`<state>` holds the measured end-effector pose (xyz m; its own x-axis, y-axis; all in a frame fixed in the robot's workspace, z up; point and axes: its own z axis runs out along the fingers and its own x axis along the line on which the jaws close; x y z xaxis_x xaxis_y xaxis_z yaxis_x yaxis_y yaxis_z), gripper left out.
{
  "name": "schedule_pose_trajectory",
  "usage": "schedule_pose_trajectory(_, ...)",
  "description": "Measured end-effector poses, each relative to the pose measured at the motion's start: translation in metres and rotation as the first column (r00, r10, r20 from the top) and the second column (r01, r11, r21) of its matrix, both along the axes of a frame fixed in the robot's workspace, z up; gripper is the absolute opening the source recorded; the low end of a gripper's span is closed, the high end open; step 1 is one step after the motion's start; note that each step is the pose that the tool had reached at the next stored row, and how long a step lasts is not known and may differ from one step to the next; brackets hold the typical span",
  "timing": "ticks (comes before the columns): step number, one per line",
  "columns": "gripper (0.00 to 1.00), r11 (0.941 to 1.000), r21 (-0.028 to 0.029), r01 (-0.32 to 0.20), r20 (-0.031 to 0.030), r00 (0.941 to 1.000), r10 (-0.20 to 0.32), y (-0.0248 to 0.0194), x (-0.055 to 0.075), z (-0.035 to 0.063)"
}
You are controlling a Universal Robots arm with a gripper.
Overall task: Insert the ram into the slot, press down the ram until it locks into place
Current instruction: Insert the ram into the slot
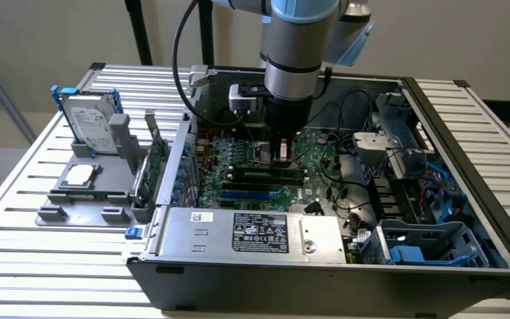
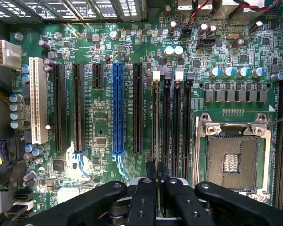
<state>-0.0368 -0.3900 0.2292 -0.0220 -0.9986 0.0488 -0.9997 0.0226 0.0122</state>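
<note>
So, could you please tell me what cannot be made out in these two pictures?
Wrist view: near ends of the long black plastic memory slots hidden behind the black gripper.
Exterior view: the slots' end clips too small; the grey robot arm covers part of them.
Exterior view: print on the dark label of the silver metal box too small to read.

Soft, even light fills the exterior view. The slatted table (image 1: pixel 24 199) is pale and bright, while the inside of the computer case (image 1: pixel 326 286) sits in shade under the arm (image 1: pixel 295 46). In the wrist view the motherboard (image 2: pixel 99 117) is brightly lit, its capacitors (image 2: pixel 236 72) glinting, and the tool (image 2: pixel 156 165) is dark.
</note>
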Motion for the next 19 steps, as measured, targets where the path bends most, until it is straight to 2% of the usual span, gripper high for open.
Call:
schedule_pose_trajectory(9,0.14,1.0,0.0,0.0,0.0002,1.0,0.0,0.0,0.0,-0.0016)
schedule_pose_trajectory(10,0.2,1.0,0.0001,0.0,0.0002,1.0,0.0,0.0,0.0,-0.0013)
schedule_pose_trajectory(12,0.2,1.0,0.0013,0.0,0.0003,1.0,0.0,0.0,0.0,0.0035)
schedule_pose_trajectory(13,0.27,1.0,0.0023,0.0,0.0003,1.0,0.0,0.0,0.0,0.0075)
schedule_pose_trajectory(16,0.27,1.0,0.0049,0.0,0.0003,1.0,0.0,-0.0002,-0.001,0.0182)
schedule_pose_trajectory(19,0.27,1.0,0.0068,0.0,0.0003,1.0,0.0,-0.0002,-0.003,0.0233)
